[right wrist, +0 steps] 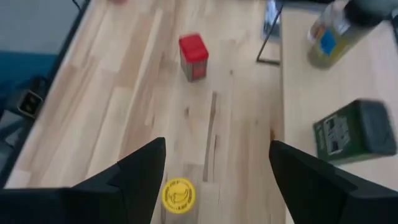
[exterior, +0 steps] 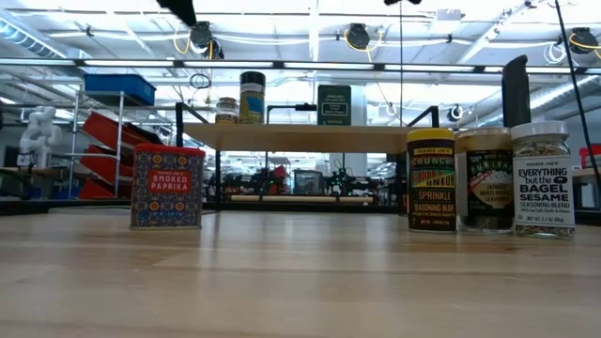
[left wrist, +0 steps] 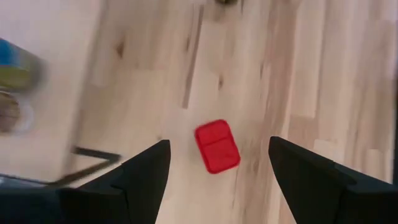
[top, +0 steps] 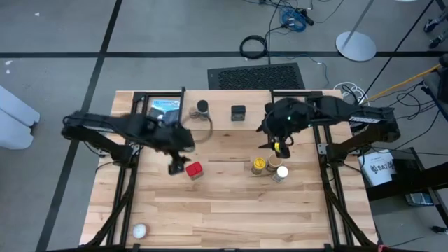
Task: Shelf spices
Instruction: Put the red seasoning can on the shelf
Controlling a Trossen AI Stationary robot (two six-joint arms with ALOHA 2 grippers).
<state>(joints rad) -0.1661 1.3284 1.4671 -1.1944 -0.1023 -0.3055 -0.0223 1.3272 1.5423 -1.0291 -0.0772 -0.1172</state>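
The red tin (top: 194, 170) stands on the table, and my open left gripper (top: 179, 165) hovers just left of it. In the left wrist view the tin (left wrist: 217, 152) shows from above between the spread fingers of the left gripper (left wrist: 219, 142). My open right gripper (top: 280, 145) hangs above the yellow-lidded jar (top: 259, 164), tan-lidded jar (exterior: 485, 178) and white-lidded jar (top: 281, 173), which stand together on the table. The shelf (exterior: 300, 136) along the far edge carries the dark-lidded jar (top: 202, 107) and the black square tin (top: 239, 112).
A flat blue-and-black package (top: 166, 107) lies on the table just left of the shelf. A small white ball (top: 139, 230) sits near the table's near left corner. Bare wood lies between the red tin and the three jars and across the near half.
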